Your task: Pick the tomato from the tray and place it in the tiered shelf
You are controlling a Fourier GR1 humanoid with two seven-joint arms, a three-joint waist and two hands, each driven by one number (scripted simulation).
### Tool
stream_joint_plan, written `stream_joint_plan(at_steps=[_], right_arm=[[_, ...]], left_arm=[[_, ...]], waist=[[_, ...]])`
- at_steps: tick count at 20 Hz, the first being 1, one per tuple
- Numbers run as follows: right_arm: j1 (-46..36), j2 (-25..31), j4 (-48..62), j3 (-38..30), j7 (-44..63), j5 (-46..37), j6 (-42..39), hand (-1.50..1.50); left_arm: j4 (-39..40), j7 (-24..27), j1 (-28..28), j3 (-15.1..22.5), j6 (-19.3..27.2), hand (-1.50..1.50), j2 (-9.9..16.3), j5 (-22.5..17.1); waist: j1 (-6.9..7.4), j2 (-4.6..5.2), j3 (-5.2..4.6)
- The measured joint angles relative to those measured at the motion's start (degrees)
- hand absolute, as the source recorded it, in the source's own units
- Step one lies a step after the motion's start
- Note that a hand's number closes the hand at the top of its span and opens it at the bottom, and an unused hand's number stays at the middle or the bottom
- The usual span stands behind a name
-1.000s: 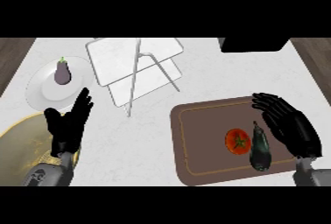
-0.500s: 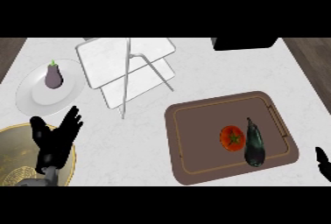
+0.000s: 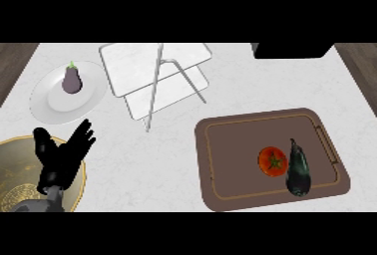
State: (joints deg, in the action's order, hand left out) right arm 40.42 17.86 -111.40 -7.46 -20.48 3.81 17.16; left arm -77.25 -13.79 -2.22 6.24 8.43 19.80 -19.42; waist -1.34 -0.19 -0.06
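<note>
Only the left hand [image 3: 63,152] shows: matte black all over, slim segmented fingers plus a thicker thumb, palm blocky with faint lighter edges. Black wrist narrows into a grey forearm [image 3: 33,205], rounded, metallic-looking shell. No markings, cables or screws discernible.

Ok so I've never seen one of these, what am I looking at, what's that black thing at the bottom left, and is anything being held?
This is the view from a humanoid robot's head, looking steeply down at a pale marble counter. The black thing is its left hand, open and holding nothing; the right hand is out of view. A brown rectangular tray carries a red tomato beside a dark long eggplant. A white wire-framed tiered shelf stands further back, next to a round white plate with a small purple eggplant. A golden round bowl sits lower left.
</note>
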Motion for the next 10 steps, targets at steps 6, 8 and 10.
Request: stream_joint_plan(at_steps=[6, 8, 10], right_arm=[[6.38, 2.11, -14.67, 5.41, 15.06, -10.01, 1.31, -1.5], [6.92, 2.09, -18.85, 7.42, 22.02, -14.35, 2.46, -1.5], [5.11, 1.73, -21.45, 9.34, 29.68, -19.43, 3.95, -1.5]], left_arm=[[-0.99, -0.98, 0.4, 0.03, -0.37, 0.0, 0.04, 0.63], [-1.28, -0.89, 0.47, 0.22, -0.22, 0.0, -0.38, 1.02], [-1.36, -0.89, 0.27, 0.2, -0.75, 0.0, -0.23, 1.13]], waist=[[1.13, 0.28, -0.08], [1.38, 0.34, -0.09], [1.87, 0.47, -0.11]])
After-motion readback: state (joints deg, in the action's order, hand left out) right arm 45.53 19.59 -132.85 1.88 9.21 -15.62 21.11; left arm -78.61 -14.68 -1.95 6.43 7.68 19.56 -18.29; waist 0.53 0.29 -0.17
